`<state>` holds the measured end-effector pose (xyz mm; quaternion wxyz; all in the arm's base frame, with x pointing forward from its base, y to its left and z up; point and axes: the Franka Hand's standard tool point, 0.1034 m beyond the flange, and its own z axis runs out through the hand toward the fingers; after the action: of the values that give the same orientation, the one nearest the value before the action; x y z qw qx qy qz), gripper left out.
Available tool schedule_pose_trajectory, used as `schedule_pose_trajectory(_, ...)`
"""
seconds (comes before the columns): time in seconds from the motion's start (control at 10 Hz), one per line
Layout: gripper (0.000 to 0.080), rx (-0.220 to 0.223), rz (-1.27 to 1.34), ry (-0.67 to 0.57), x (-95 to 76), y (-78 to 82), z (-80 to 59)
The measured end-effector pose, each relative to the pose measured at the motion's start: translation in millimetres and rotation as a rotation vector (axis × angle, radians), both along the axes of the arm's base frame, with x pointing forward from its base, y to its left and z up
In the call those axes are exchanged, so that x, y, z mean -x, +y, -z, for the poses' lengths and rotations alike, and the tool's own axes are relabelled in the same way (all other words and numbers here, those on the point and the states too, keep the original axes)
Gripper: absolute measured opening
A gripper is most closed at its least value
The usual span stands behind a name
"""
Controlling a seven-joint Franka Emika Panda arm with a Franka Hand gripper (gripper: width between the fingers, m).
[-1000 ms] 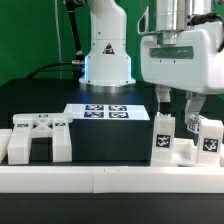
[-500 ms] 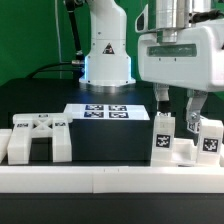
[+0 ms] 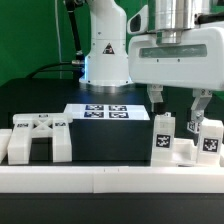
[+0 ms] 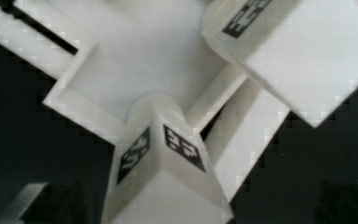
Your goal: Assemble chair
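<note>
The chair lies in loose white tagged parts. Several upright pieces [image 3: 163,136] stand in a cluster at the exterior view's right, by the front rail. A blocky part [image 3: 38,138] stands at the exterior view's left. My gripper [image 3: 178,101] hangs just above the right cluster, its jaws apart with nothing between them. In the wrist view a narrow tagged piece [image 4: 165,152] points up at the camera, over a flat slab [image 4: 123,80] and another tagged piece [image 4: 274,50]. My fingertips are barely visible there.
The marker board [image 3: 100,111] lies flat on the black table at the middle back. The robot base [image 3: 106,55] stands behind it. A low white rail [image 3: 100,178] runs along the table's front edge.
My gripper has kept its height and place above the right cluster. The parts have not moved.
</note>
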<state>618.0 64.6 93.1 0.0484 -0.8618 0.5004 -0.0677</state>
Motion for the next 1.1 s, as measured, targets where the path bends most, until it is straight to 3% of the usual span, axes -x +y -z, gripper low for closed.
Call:
schedule_pose_trajectory(0.5,0.0649,0.087,-0.464,-0.013,0.9,-6.1,1.9)
schedule_pose_trajectory(1.1,0.0649,0.142,-0.712,-0.008,1.2,-6.0,2.4)
